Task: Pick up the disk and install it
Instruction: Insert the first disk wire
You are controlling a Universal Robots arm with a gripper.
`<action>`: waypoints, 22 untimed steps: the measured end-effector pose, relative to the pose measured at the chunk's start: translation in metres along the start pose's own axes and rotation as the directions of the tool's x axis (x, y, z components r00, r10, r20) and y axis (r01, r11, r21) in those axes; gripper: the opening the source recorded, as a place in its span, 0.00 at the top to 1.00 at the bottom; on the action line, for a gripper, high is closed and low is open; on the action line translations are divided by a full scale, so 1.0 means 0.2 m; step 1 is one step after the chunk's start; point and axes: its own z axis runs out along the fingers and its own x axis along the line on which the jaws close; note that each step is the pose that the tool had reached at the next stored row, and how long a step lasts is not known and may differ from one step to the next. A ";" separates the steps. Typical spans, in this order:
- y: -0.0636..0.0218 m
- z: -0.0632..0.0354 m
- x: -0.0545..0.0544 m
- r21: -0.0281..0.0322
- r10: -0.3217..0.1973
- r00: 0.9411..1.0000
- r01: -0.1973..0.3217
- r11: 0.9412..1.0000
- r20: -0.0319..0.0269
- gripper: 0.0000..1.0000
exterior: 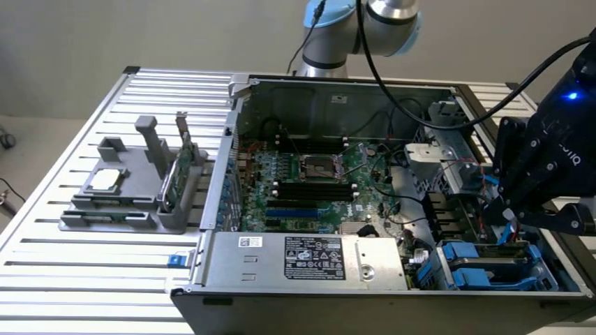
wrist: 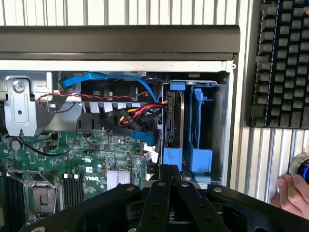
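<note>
While seated in its bay, one disk [wrist: 175,121].

A slatted metal table [exterior: 84,279] bears the open computer case [exterior: 373,293], a grey holder [exterior: 125,209] beside it.

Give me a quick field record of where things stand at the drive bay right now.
gripper: shut, empty, just outside the bay
disk: standing on edge in its blue carrier in the drive bay
neighbouring slot: empty blue carrier
cables: blue, red and yellow leads meet the disk's side
case: open, motherboard exposed
parts stand: on the table at the exterior view's left
</note>
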 end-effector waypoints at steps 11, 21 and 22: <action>0.000 0.000 0.00 -0.001 0.000 1.000 0.000 1.000 0.000 0.76; 0.032 0.016 0.11 -0.001 0.000 1.000 0.000 1.000 0.013 0.69; 0.038 0.022 0.12 -0.001 0.000 1.000 0.000 1.000 0.016 0.69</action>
